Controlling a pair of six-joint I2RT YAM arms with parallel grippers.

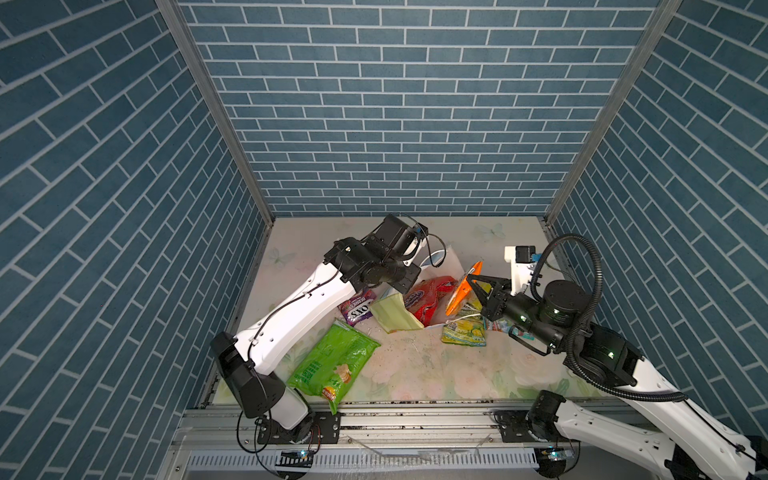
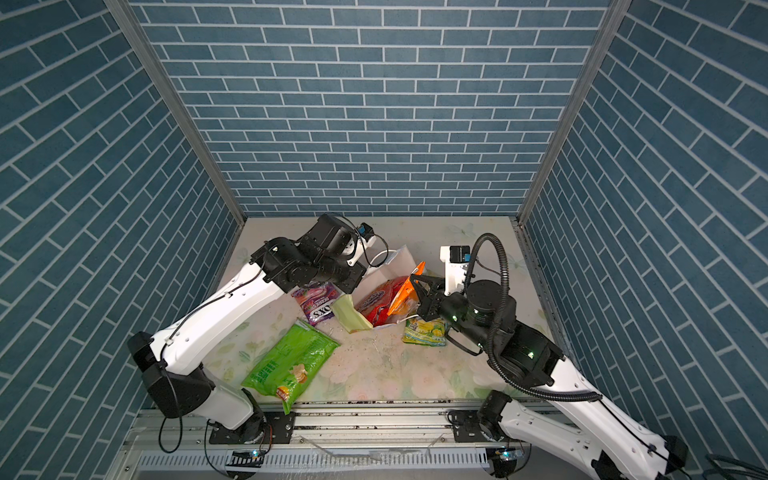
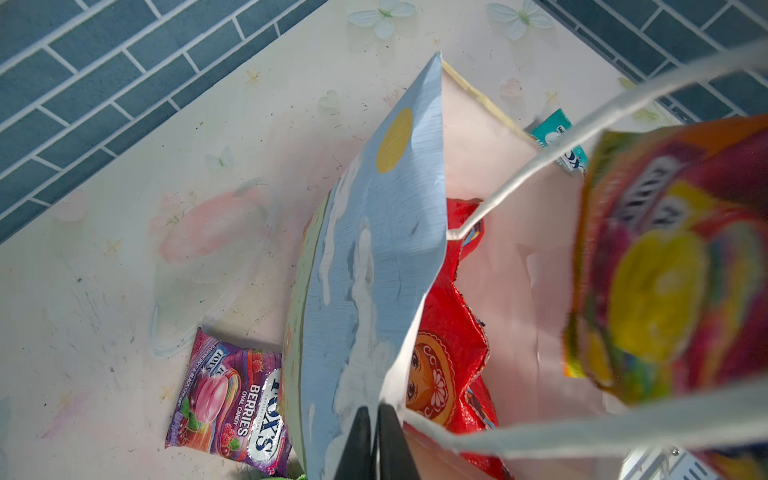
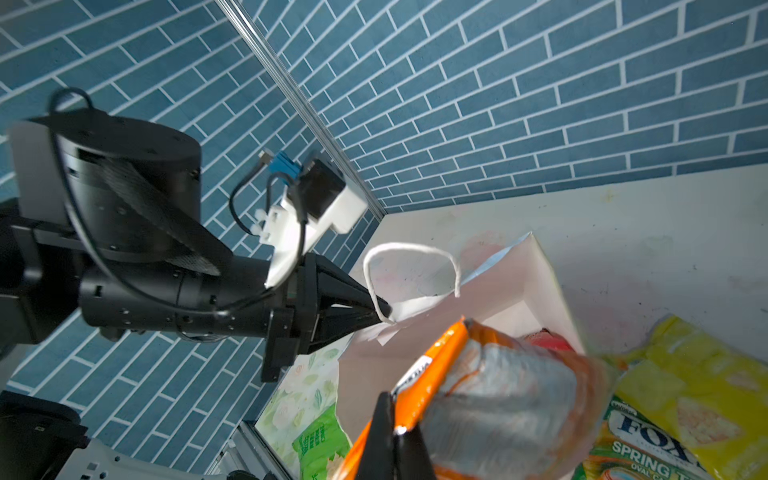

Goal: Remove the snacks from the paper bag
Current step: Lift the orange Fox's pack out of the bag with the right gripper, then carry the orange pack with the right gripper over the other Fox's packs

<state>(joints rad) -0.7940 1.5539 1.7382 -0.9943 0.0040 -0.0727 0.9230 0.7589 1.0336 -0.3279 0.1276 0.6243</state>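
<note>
**Both grippers pinched shut at the paper bag's mouth**

The small paper gift bag (image 1: 392, 316), with pale yellow-green creased sides, a matte blue-white sky print panel (image 3: 374, 270) and a plain white interior (image 4: 498, 299), sits tilted and crumpled near the middle of the floral-print tabletop (image 1: 415, 374). The left gripper (image 3: 375, 409) has its slim black fingers closed on the bag's upper rim, beside a white twisted cord handle (image 4: 411, 249).

The right gripper (image 1: 471, 282) is clamped on the flat crimped seam of a small orange foil packet (image 1: 460, 293). The packet hangs at the bag's mouth, dull silver on one face (image 4: 498, 382) and multicoloured on the other. Whether its lower end is inside the bag cannot be told.

A glossy red crinkled cookie pack (image 1: 428, 297) lies inside the bag.

Out on the table:
- A shiny purple FOX'S candy pack (image 1: 357, 308) lies flat just beside the bag.
- A large bright green pillow-shaped chip bag (image 1: 332, 361) lies near the front edge.
- A yellow-green FOX'S pack (image 1: 463, 332) lies under the right gripper.
- A small teal packet (image 3: 559, 139) lies past the bag.
</note>
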